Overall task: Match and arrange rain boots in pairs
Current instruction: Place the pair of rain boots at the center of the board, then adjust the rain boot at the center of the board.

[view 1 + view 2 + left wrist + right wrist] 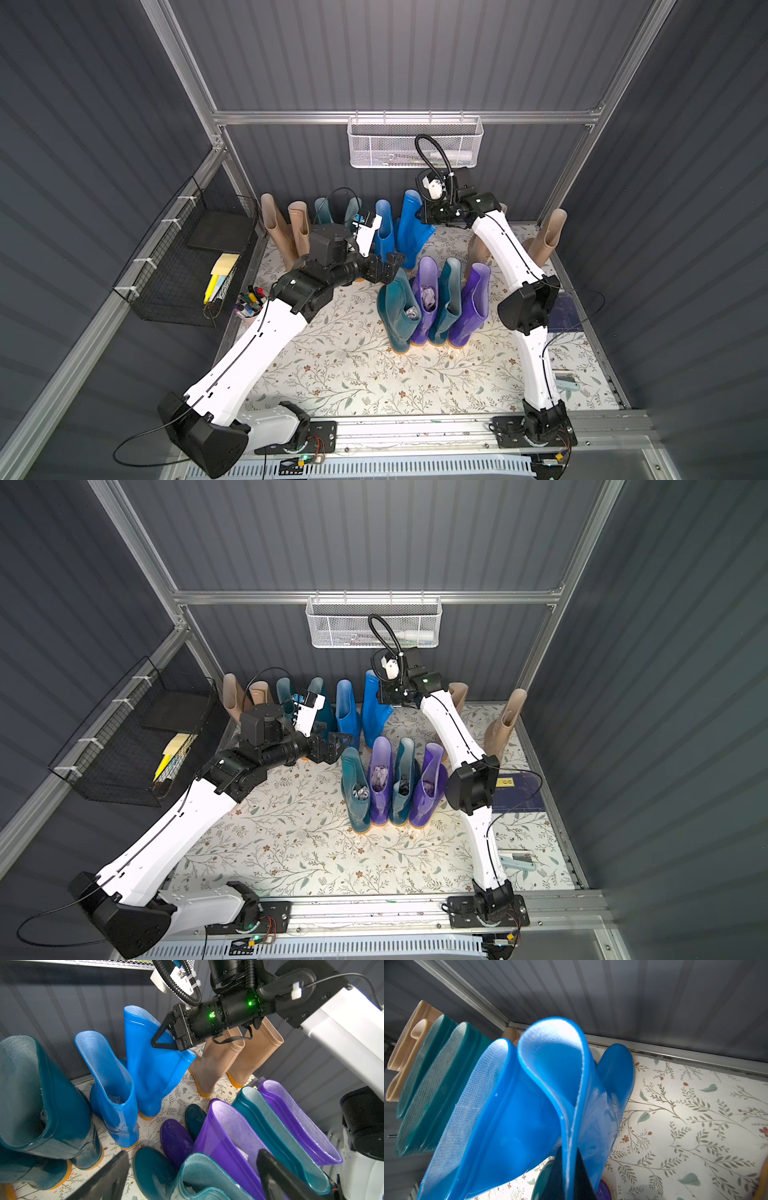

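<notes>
The tall glossy bright blue rubber boot [153, 1068] is showing a pale woven lining and orange-tan sole; the cream table covering [332, 374] is displaying grey-green leafy sprigs with small brown flowers.

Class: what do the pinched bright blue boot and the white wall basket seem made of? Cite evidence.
The bright blue boot looks like soft rubber or PVC, glossy; its shaft buckles where pinched, with a woven lining inside. The white wall basket: probably painted metal, finely perforated.

Dark ribbed walls [395, 54], aluminium frame [291, 117], floral tabletop [353, 374] (white mesh basket [374, 149] behind)
</notes>
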`<action>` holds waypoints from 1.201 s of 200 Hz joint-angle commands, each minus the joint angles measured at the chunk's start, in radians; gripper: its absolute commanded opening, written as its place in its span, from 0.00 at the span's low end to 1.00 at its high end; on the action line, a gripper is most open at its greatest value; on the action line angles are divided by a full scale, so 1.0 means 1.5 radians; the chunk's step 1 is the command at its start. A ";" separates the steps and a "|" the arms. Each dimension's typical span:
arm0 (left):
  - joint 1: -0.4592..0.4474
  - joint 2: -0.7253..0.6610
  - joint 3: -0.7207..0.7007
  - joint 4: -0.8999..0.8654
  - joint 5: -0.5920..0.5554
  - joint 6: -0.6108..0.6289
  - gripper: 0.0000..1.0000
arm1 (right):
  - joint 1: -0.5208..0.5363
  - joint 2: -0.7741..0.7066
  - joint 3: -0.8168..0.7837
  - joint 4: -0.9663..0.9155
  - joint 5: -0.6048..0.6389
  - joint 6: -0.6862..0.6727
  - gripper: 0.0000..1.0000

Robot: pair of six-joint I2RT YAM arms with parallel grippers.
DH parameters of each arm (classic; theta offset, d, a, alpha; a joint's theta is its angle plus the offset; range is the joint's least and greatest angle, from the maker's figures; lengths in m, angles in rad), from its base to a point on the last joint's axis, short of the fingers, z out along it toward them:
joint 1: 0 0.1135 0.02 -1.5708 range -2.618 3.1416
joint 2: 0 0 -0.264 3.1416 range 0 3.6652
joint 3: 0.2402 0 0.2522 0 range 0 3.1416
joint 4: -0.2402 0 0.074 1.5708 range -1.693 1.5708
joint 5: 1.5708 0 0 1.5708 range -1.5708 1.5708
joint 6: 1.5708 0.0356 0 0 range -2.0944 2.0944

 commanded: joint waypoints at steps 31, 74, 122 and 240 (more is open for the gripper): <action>-0.002 0.002 0.001 -0.008 -0.008 0.012 0.97 | 0.018 -0.034 -0.008 0.037 -0.010 -0.015 0.00; -0.002 0.006 0.001 -0.006 -0.007 0.011 0.97 | 0.034 -0.051 -0.046 0.039 0.002 -0.009 0.11; -0.002 0.004 0.002 -0.008 -0.010 0.011 0.97 | 0.038 -0.063 -0.068 0.051 -0.004 0.011 0.35; -0.002 0.004 0.006 -0.010 -0.020 0.010 0.99 | 0.039 -0.122 -0.101 0.064 0.040 0.005 0.55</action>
